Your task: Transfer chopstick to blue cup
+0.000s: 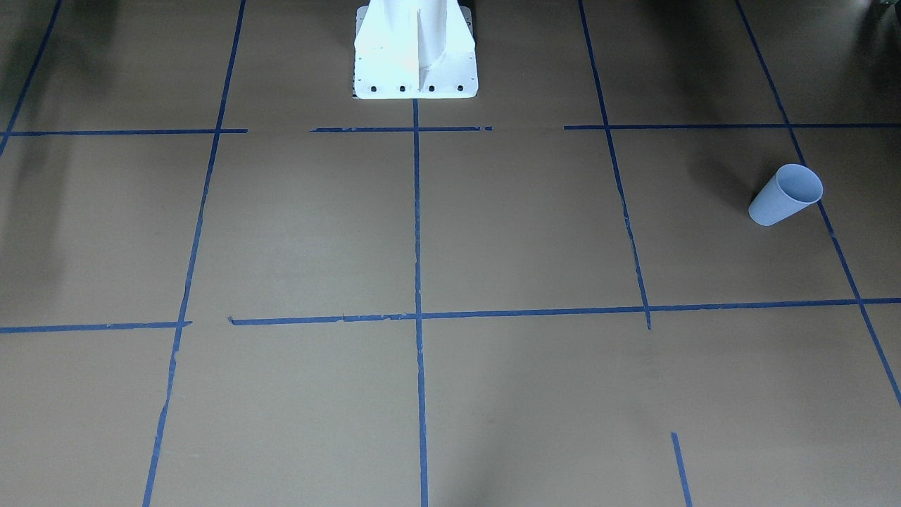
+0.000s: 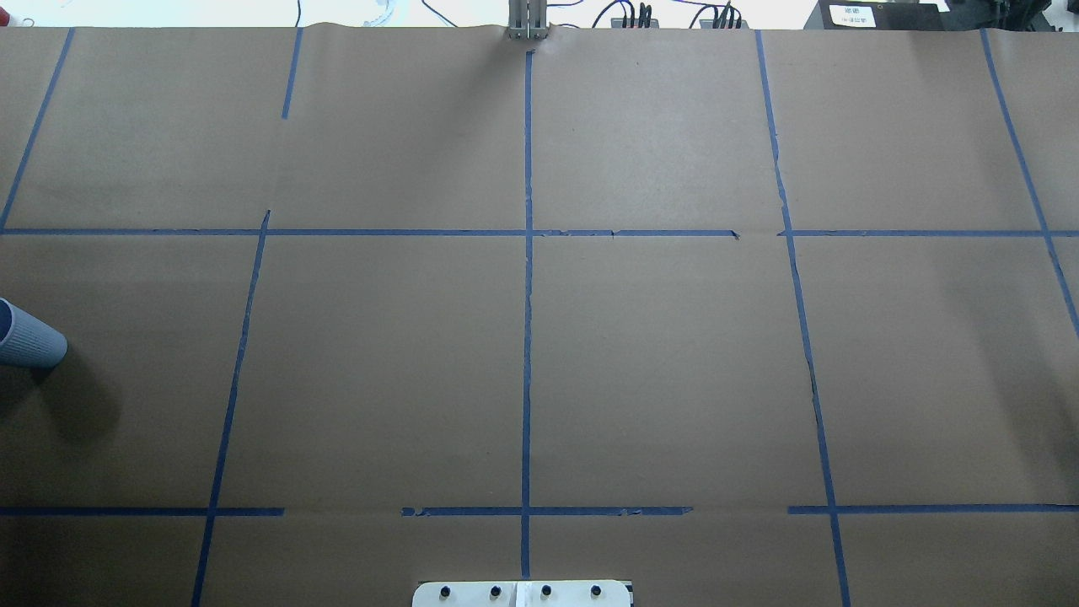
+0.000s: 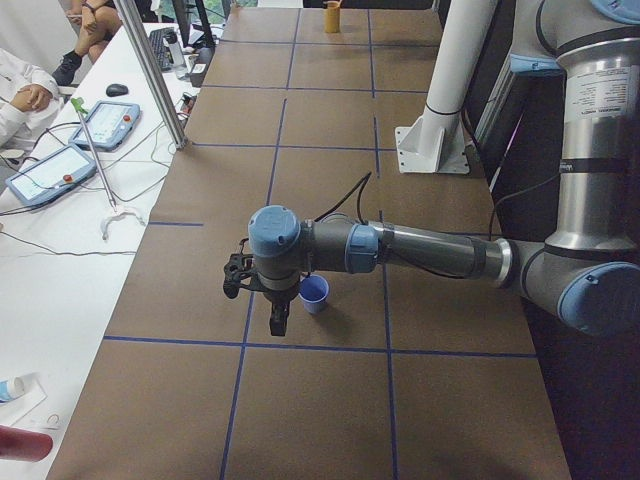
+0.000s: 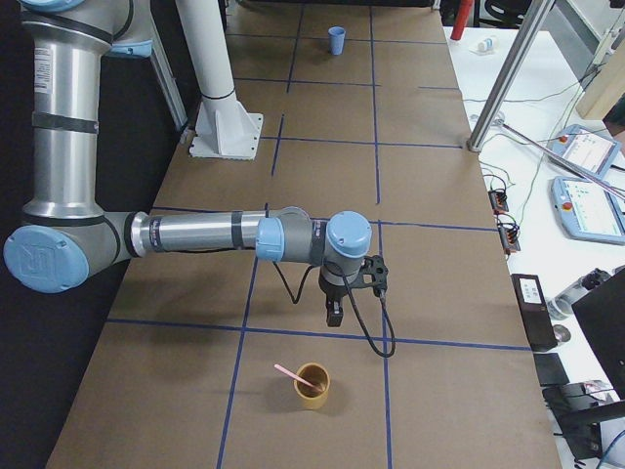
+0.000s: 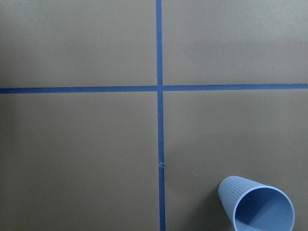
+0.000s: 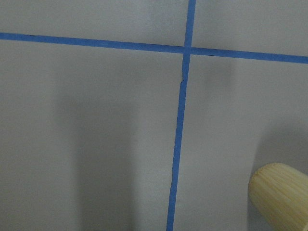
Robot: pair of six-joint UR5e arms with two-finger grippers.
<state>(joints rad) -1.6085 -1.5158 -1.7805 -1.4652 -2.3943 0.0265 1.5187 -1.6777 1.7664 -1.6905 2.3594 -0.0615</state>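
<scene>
Starting at the table's right end, the closest thing is a tan cup (image 4: 312, 387) standing upright on the brown-papered table (image 4: 439, 244). The chopstick (image 4: 287, 371) sits in it, leaning so its pink top end pokes out over the rim toward the robot's side.

Just past that cup, the right gripper (image 4: 334, 315) hangs pointing straight down over the paper by a blue tape line (image 4: 176, 324). It's near the tan cup but clear of it. Only the side camera catches it, and honestly there's no telling whether its fingers are apart or together. Its wrist cam just gets the tan cup's streaky side in the bottom right corner. The right arm (image 4: 195, 234) reaches out level from the robot's side to get there.

Further along is the white pedestal (image 4: 220, 117), bolted down at the table's edge.

Way down at the far end stands the blue cup (image 4: 336, 40), upright with its rim up, well apart from the chopstick. The camera at that end shows the left arm (image 3: 430, 250) stretched out level, with the left gripper (image 3: 277, 322) pointing down just beside the blue cup. Same deal there, can't tell if its fingers are spread or closed. The left wrist cam looks down into the cup's open mouth in its lower right corner.
</scene>
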